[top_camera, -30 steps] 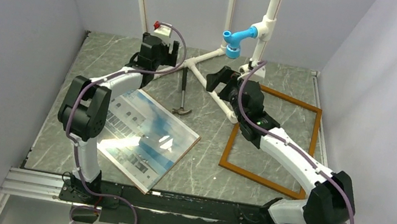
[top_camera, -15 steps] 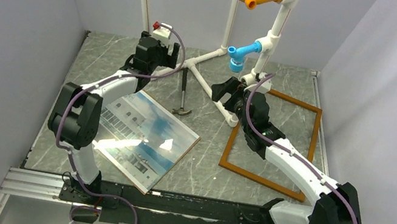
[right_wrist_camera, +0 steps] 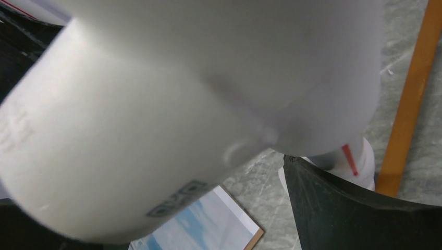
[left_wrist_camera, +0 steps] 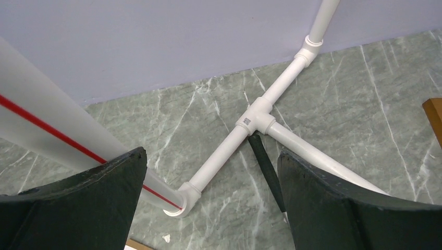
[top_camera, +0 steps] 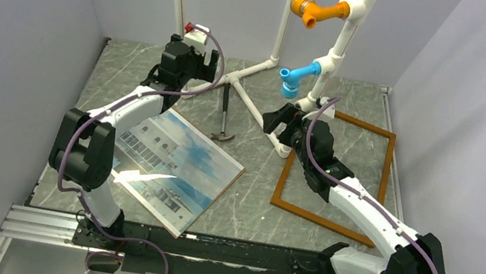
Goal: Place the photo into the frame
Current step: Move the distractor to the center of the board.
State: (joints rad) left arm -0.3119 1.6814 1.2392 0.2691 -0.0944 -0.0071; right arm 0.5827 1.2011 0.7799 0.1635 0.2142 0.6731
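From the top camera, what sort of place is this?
Probably a lab robot test cell: grey walls boxing in a marbled table, left arm and right arm bolted to a metal rail, plus a white pipe rig.

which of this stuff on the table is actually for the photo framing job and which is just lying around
For the job:
photo
wooden frame

Just lying about:
hammer
white pipe stand
orange fitting and blue fitting on that stand
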